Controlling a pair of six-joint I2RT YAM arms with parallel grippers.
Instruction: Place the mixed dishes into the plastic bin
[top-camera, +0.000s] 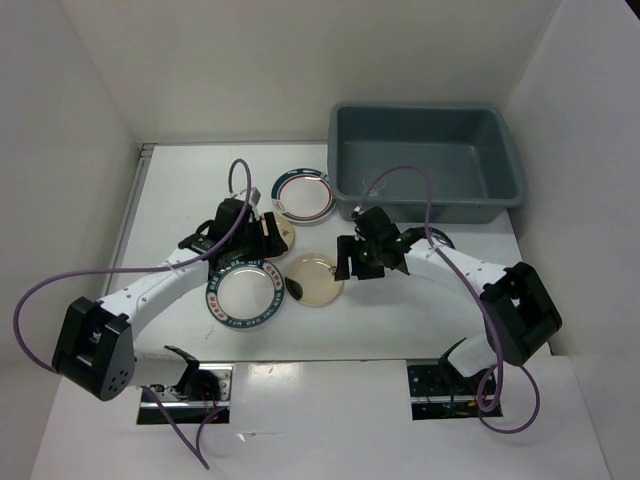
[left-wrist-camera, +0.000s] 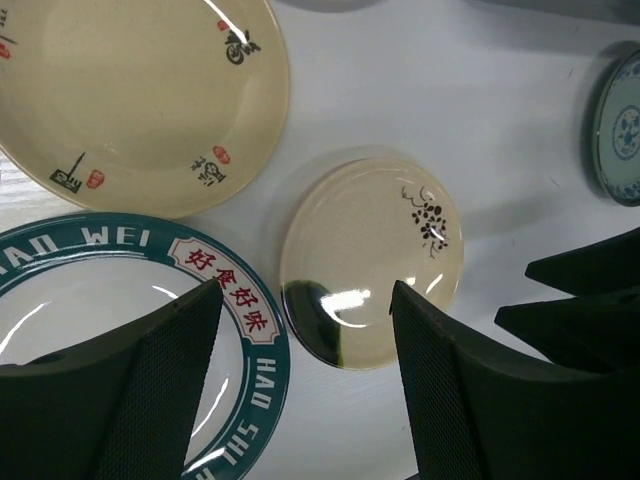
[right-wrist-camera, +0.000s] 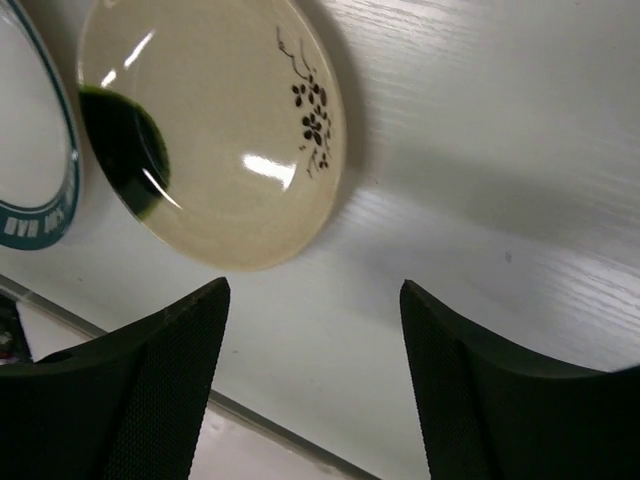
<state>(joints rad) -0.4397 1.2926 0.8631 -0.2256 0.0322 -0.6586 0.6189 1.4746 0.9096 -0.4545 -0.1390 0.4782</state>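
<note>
Plates all lie on the white surface (top-camera: 200, 180) in the overhead view, none of them in the plastic bin (top-camera: 440, 160) at the far right. The bin's floor looks bare apart from a faint clear round shape (top-camera: 376, 185) at its near-left corner, possibly a cup but too faint to tell. The small beige plate (top-camera: 314, 281) sits between the two arms: the right hand (top-camera: 350, 262) is just beside its right edge, on the bin's side, while the left hand (top-camera: 262, 235) hovers up and left of it, over the other beige plate (top-camera: 283, 236). A teal-rimmed plate (top-camera: 243, 295) lies just left of the small beige one, a second teal-rimmed plate (top-camera: 303, 194) lies farther back near the bin, and a teal patterned saucer (top-camera: 437, 240) is mostly hidden under the right arm. The left wrist view shows the left hand (left-wrist-camera: 305, 290) spread wide and empty, with the small beige plate (left-wrist-camera: 370, 260) straight ahead between its fingers. The right wrist view shows the right hand (right-wrist-camera: 315, 290) likewise spread and holding nothing, with the small beige plate (right-wrist-camera: 210, 130) ahead and to the left, apart from the fingers. Being round, the plate has no long axis. I judge the right hand better placed, since it stands between plate and bin.
</note>
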